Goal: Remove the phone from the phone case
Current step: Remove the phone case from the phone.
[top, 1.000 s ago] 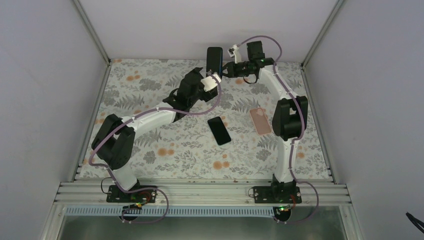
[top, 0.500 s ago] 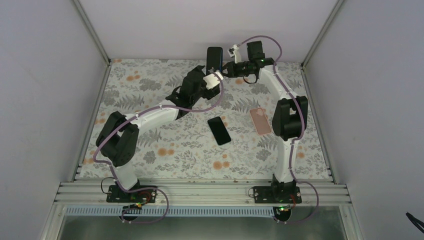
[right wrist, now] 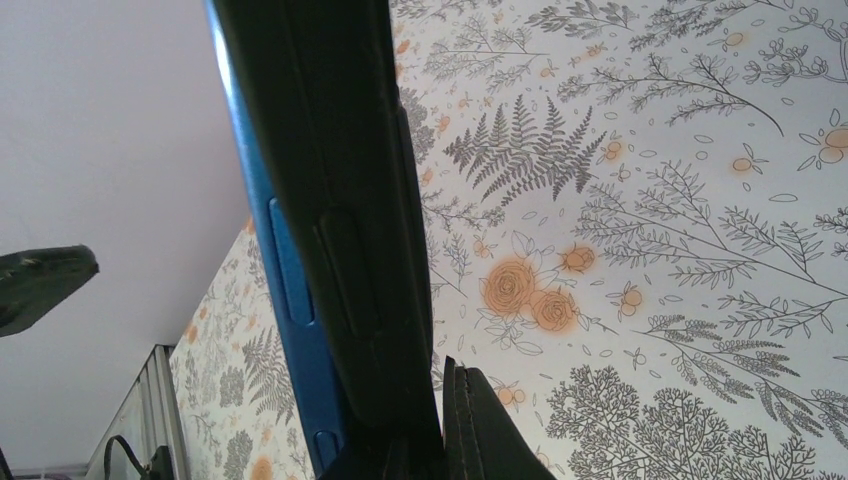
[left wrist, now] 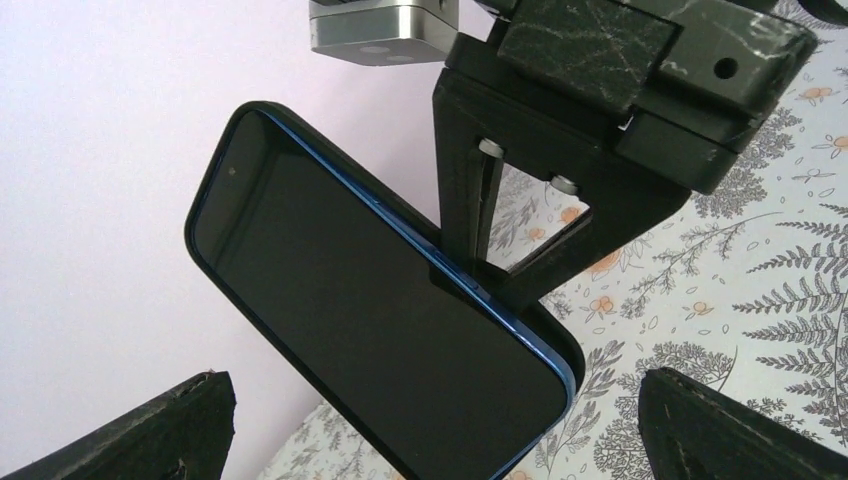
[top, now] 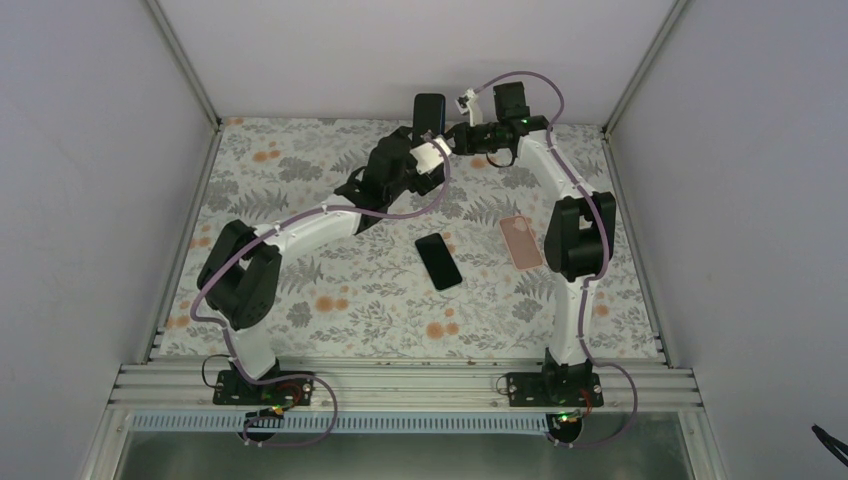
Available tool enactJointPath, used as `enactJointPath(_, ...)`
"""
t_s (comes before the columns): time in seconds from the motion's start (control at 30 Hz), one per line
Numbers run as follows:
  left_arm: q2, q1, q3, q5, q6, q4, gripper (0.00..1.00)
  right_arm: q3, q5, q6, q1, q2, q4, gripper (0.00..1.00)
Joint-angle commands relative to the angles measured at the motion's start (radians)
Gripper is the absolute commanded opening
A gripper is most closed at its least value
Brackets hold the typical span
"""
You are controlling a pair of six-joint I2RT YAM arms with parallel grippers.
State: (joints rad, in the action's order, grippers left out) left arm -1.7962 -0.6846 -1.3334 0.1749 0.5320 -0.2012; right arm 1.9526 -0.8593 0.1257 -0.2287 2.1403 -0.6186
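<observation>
Mid-task, with the phone (left wrist: 380, 330) not yet out of the phone case (right wrist: 330, 150). Holds it aloft over the far tabletop (top: 350, 320), clamped by one long edge in the right jaws. Reaches in from the left, jaws spread wide, facing the screen. Next, likely: calls for a firm pinch and peel at the case rim.

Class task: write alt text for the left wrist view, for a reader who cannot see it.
A dark-screened blue phone in a slim black case hangs tilted in the air, its long edge clamped by the black right gripper. Behind are a pale wall and a floral tablecloth; the open left gripper shows its fingertips at the bottom corners.
</observation>
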Motion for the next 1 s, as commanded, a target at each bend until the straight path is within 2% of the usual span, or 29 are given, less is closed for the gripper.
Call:
enactJointPath(0.0, -0.018, 0.000, -0.027, -0.020, -0.022, 0.009, 0.99, 0.008, -0.067, 0.017, -0.004, -0.038, 0.068, 0.04)
enactJointPath(0.97, -0.032, 0.035, -0.031, -0.008, -0.033, -0.010, 0.99, -0.012, -0.082, 0.013, -0.014, -0.051, 0.074, 0.03)
